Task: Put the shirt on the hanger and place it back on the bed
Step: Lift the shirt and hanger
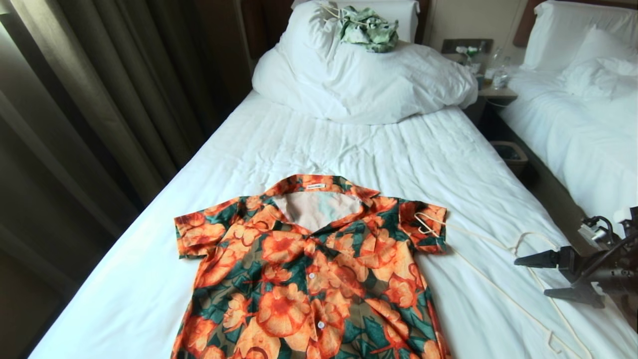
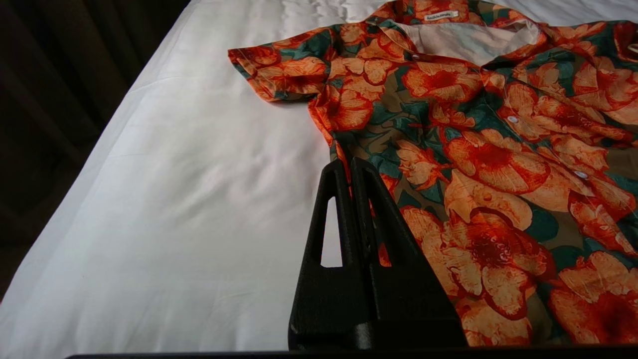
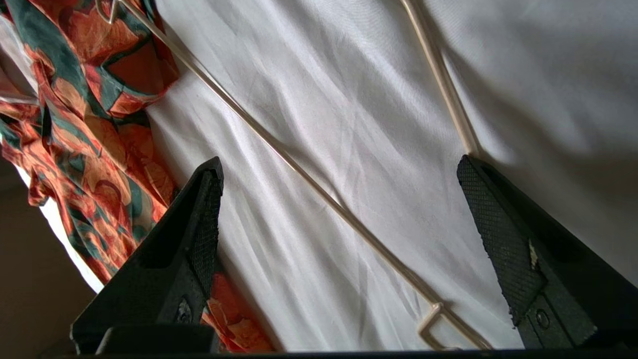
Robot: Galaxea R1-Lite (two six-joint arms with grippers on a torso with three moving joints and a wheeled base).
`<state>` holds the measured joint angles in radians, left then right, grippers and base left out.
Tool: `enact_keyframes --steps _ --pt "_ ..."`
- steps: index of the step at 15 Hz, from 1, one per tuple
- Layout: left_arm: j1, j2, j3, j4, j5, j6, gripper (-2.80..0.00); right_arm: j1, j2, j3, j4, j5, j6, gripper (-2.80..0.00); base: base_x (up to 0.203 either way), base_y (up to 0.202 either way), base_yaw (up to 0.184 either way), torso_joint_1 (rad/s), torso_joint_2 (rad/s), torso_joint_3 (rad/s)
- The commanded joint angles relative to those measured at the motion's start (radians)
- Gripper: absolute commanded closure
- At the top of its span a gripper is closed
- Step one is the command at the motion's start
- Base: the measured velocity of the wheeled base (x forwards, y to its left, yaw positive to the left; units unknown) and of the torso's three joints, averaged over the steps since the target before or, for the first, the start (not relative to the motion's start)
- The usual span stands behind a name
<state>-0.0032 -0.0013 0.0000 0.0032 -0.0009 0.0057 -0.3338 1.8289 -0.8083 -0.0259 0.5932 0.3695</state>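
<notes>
head view: right gripper (image 1: 531, 276) wide open, empty, tilted steeply down over hanger (image 1: 493, 279) on bed (image 1: 349, 149).

Matte black wedge-shaped right gripper (image 3: 339, 194), cross-hatched rubber pads (image 3: 498, 234), screw heads, black cables; matching black left gripper (image 2: 349, 167).

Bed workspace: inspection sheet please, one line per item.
Surface: bed with white sheet, duvet bunched at the head end.
Job's things: shirt flat, front up, collar open; hanger on the sheet beside it, one end on the shirt's sleeve, not inside the shirt.
Clutter: pale green garment with its own hanger on the duvet.
Grippers: right gripper open over the hanger, holding nothing; left gripper shut, near the shirt's side.
Cables: black cables on the right arm.
Surroundings: curtain, second bed, nightstand.
</notes>
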Motion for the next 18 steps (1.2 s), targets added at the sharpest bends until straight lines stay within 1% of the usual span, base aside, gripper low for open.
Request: enact_keyframes --steps 1,3,5,9,14,16,18 --pt "0.000 0.000 0.002 0.000 -0.001 0.000 0.00 0.001 -0.002 0.016 -0.002 -0.001 -0.011 -2.80 0.000 0.000 0.000 0.000 0.00 0.000" --pt "0.000 0.000 0.002 0.000 -0.001 -0.001 0.00 -0.005 -0.002 0.021 -0.016 -0.001 -0.011 -2.80 0.000 0.000 0.000 0.000 0.00 0.000" --pt "0.000 0.000 0.002 0.000 -0.001 0.000 0.00 -0.028 -0.024 0.019 -0.033 -0.002 -0.017 -2.80 0.000 0.000 0.000 0.000 0.00 0.000" --pt "0.000 0.000 0.002 0.000 -0.001 0.000 0.00 -0.045 -0.092 0.029 -0.016 0.005 -0.029 -2.80 0.000 0.000 0.000 0.000 0.00 0.000" --pt "0.000 0.000 0.002 0.000 -0.001 0.000 0.00 -0.047 -0.043 0.057 -0.026 0.012 -0.032 -2.80 0.000 0.000 0.000 0.000 0.00 0.000" --pt "0.000 0.000 0.002 0.000 -0.001 0.000 0.00 -0.047 -0.035 0.060 -0.033 0.034 -0.032 -2.80 0.000 0.000 0.000 0.000 0.00 0.000" --pt "0.000 0.000 0.002 0.000 -0.001 0.000 0.00 -0.047 -0.024 0.060 -0.034 0.037 -0.034 -2.80 0.000 0.000 0.000 0.000 0.00 0.000"
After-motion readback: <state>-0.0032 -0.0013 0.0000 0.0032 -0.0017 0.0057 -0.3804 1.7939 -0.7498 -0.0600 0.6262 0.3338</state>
